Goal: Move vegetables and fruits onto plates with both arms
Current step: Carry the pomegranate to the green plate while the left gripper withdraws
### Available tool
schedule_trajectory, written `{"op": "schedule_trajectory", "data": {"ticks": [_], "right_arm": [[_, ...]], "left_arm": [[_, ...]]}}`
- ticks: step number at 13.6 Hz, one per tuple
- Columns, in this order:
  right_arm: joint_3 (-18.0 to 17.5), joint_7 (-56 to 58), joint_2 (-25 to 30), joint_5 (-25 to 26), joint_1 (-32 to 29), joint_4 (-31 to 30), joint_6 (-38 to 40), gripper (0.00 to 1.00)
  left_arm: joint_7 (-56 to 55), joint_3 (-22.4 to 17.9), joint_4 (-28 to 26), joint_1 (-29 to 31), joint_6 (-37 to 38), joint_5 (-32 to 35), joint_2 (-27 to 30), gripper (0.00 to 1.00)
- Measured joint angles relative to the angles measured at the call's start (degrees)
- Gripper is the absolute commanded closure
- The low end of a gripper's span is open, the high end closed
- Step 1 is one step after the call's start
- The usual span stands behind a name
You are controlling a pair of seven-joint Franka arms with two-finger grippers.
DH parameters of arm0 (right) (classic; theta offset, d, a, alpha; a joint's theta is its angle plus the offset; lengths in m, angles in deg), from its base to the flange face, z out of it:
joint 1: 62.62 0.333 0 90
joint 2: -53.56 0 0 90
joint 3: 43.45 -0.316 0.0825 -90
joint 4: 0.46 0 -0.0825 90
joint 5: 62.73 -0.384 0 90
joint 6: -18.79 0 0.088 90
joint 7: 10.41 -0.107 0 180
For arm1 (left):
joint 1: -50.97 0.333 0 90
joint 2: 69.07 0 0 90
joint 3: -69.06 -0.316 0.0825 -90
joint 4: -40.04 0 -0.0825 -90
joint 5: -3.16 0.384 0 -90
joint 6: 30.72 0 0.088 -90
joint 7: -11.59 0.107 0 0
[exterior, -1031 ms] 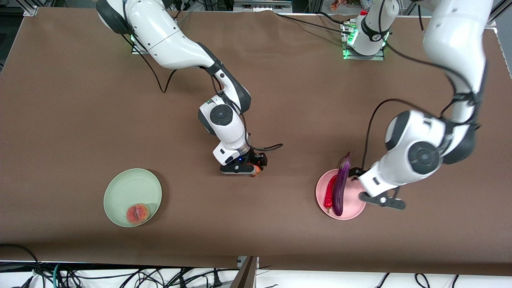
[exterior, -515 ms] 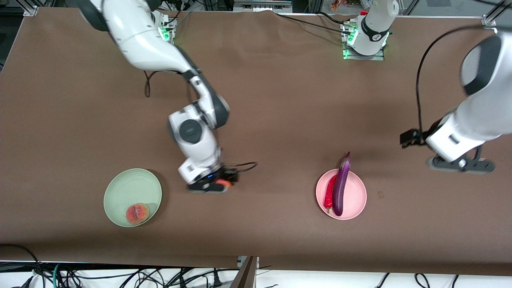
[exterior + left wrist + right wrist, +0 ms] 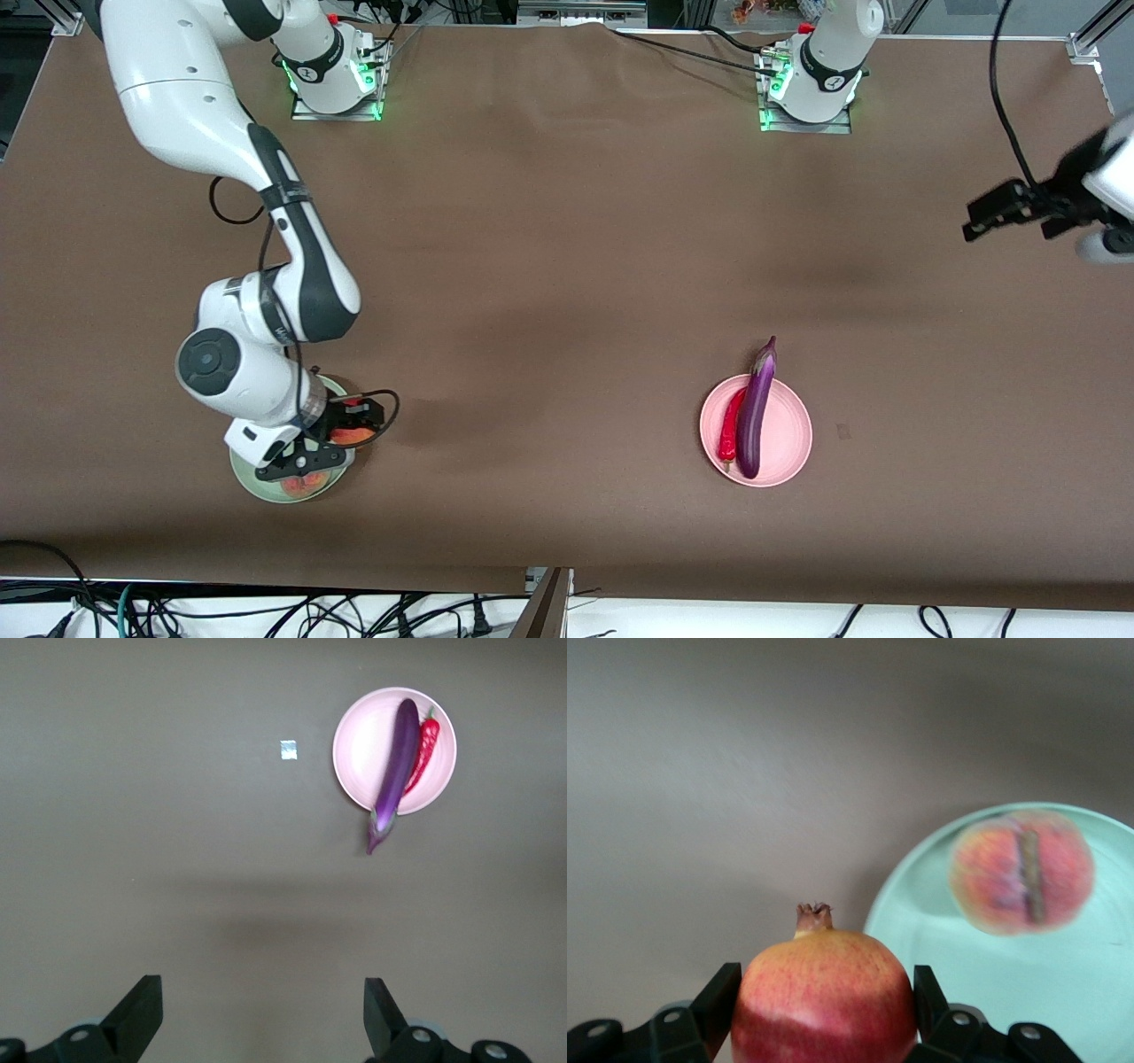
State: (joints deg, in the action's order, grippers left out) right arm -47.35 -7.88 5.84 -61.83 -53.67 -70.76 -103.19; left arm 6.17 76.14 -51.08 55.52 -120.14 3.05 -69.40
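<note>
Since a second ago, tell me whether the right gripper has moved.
Yes. The right gripper, shut on the pomegranate, has travelled from mid-table toward the right arm's end and now hangs over the green plate.

A glossy skin is shown by the eggplant (image 3: 754, 412); a matt finish by the pink plate (image 3: 788, 439) and brown table cover (image 3: 567, 266).

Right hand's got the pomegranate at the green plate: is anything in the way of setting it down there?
Only the peach already on the green plate, on its part nearer the front camera. The right hand holds the pomegranate over the plate's rim, where bare plate shows beside the peach.
</note>
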Motion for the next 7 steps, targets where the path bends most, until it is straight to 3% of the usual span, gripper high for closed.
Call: {"op": "schedule_trajectory", "data": {"ticks": [3,7], "right_arm": [[0.22,7.82,-0.05,0.0,-3.55,-0.62,2.97,0.79],[0.2,12.15,-0.49,0.0,-7.35,-3.09,3.06,0.77]], "left_arm": [[-0.2,-1.28,-6.35,-4.12,-2.4,0.04,3.58,0.0],[-0.14,-2.04,-6.89,-4.19,-2.55,0.04,3.54,0.0]]}}
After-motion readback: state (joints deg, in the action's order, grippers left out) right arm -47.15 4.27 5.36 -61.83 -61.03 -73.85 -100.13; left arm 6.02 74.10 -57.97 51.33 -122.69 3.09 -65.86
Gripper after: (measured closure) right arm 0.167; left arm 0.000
